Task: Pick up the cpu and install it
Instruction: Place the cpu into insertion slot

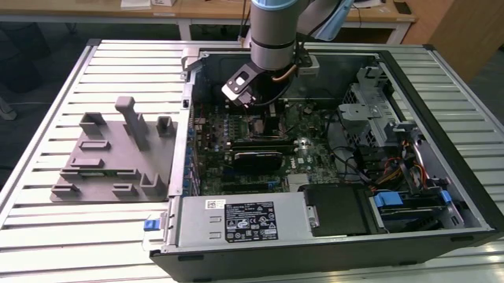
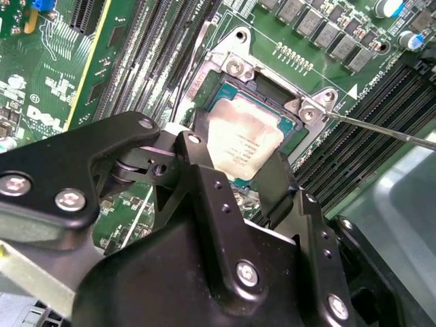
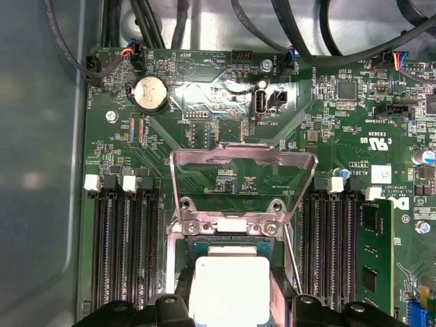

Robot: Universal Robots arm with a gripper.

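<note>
The arm [image 1: 272, 26] reaches down into the open computer case [image 1: 441, 194], and the gripper [image 2: 238, 163] sits right over the socket [image 2: 269, 102] on the motherboard [image 3: 204, 102]. Look at the second wrist view: the cpu [image 2: 244, 142] is between the two black fingers [image 2: 204, 174], and they press on two opposite edges, so the pincer reads as closed on the chip. In the first wrist view the cpu [image 3: 229, 286] shows its pale metal top, just beside the hinge of the raised load plate [image 3: 242, 170].

It hangs in or just over the socket opening; whether it is fully seated, I can't tell. The latch lever [image 2: 381, 129] stands clear to one side.

The chip lies flat, metal lid up toward the cameras. It's square, so there is no real long axis, and its sides run roughly in line with the socket frame. Whether it's perfectly level is hard to call.

As for handling, my read is light and rigid, with a smooth lid that would slip under a top grip. The rim is the right hold, as here. The underside and the socket contacts look like the fragile part, so any skew is a risk. The green memory stick [image 3: 375, 252] sits well apart.
</note>
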